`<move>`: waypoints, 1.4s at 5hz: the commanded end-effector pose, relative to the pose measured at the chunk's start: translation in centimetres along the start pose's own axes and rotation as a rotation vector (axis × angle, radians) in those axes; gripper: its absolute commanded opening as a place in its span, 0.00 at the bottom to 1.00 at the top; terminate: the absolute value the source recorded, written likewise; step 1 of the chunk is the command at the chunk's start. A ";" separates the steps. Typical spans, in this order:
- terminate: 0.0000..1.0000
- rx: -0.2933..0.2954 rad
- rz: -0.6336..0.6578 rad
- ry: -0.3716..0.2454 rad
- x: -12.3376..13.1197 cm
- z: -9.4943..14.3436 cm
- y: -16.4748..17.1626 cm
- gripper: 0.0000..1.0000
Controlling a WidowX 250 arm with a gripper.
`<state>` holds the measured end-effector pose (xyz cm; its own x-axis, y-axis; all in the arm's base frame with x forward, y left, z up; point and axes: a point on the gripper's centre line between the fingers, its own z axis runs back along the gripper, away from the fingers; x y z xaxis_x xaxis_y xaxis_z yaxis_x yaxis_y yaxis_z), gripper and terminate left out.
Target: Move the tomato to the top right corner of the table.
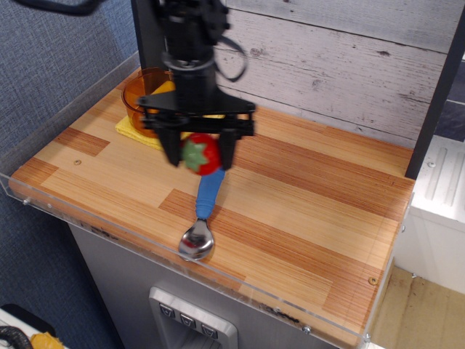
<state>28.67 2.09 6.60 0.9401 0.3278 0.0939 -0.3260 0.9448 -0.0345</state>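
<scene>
The black gripper [198, 154] is shut on the red tomato [203, 155] with its green leafy cap, holding it in the air above the handle of the spoon, over the left middle of the wooden table [312, 196]. The gripper's two black fingers [172, 150] stand on either side of the tomato. The arm rises straight up out of the top of the frame.
A spoon [201, 216] with a blue handle and a metal bowl lies near the front edge. An orange bowl [142, 98] sits on a yellow cloth [134, 131] at the back left. A clear acrylic rim [109, 231] edges the table. A grey plank wall stands behind.
</scene>
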 end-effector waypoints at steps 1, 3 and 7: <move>0.00 -0.058 -0.057 -0.066 2.3 -0.4 -5.8 0.00; 0.00 -0.071 -0.137 -0.076 4.4 -2.5 -10.3 0.00; 0.00 -0.031 -0.158 -0.026 4.3 -4.0 -12.1 1.00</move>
<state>36.91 -7.38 2.07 0.9801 0.1798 0.0844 -0.1777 0.9836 -0.0322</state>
